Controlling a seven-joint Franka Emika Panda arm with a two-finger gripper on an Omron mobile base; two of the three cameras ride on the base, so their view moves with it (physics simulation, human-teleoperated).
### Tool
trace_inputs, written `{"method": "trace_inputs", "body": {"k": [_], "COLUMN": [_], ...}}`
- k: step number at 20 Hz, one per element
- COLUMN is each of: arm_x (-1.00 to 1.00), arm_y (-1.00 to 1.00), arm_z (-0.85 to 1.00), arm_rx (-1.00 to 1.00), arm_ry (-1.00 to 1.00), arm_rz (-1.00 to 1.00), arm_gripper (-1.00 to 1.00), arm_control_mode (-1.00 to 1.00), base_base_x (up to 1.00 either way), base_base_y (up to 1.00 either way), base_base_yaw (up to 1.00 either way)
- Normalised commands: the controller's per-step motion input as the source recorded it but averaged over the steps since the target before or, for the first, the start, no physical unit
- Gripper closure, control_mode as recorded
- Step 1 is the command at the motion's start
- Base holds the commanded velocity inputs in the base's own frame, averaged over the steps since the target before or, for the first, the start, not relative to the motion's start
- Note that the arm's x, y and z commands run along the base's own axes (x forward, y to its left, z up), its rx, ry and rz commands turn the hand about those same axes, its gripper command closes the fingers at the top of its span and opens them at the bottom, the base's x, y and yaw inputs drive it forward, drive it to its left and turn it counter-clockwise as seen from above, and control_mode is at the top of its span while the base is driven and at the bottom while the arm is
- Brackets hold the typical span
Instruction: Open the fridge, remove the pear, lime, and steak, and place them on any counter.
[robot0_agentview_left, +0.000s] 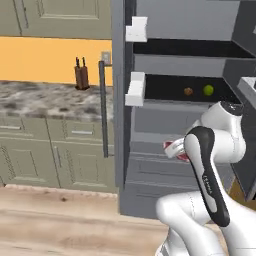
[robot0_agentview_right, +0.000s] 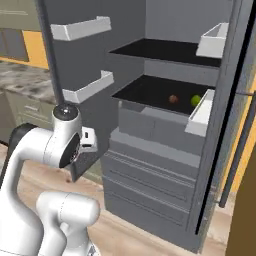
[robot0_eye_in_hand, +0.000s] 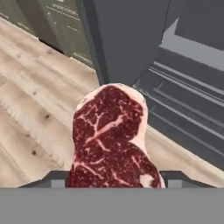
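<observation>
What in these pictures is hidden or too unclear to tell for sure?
- Gripper fingertips: in the hand view the steak covers them.
- Steak in the left base view: mostly behind the arm.
- Two small fruits on the fridge shelf: too small to identify.
- Right door's outside: cut off.

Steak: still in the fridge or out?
Out. The steak hangs in the gripper over wood floor, in front of the fridge. Its open shelf holds the pear and lime.
</observation>
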Motion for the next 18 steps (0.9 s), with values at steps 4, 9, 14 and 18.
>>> {"method": "trace_inputs", "body": {"k": [4, 9, 14, 18], "arm_x": [0.00, 0.00, 0.00, 0.00], "arm_y": [0.00, 0.00, 0.00, 0.00], "arm_z": [0.00, 0.00, 0.00, 0.00], "arm_rx": [0.00, 0.00, 0.00, 0.00], "arm_ry": [0.00, 0.00, 0.00, 0.00], "arm_rz": [0.00, 0.00, 0.00, 0.00], "arm_gripper": [1.00, 1.00, 1.00, 1.00], "arm_control_mode": [1.00, 1.00, 1.00, 1.00], "base_base_x": [-0.56, -0.58, -0.56, -0.03], "base_base_y": [0.38, 0.55, 0.63, 1.00], "base_base_yaw": [0.83, 0.79, 0.72, 0.35]}}
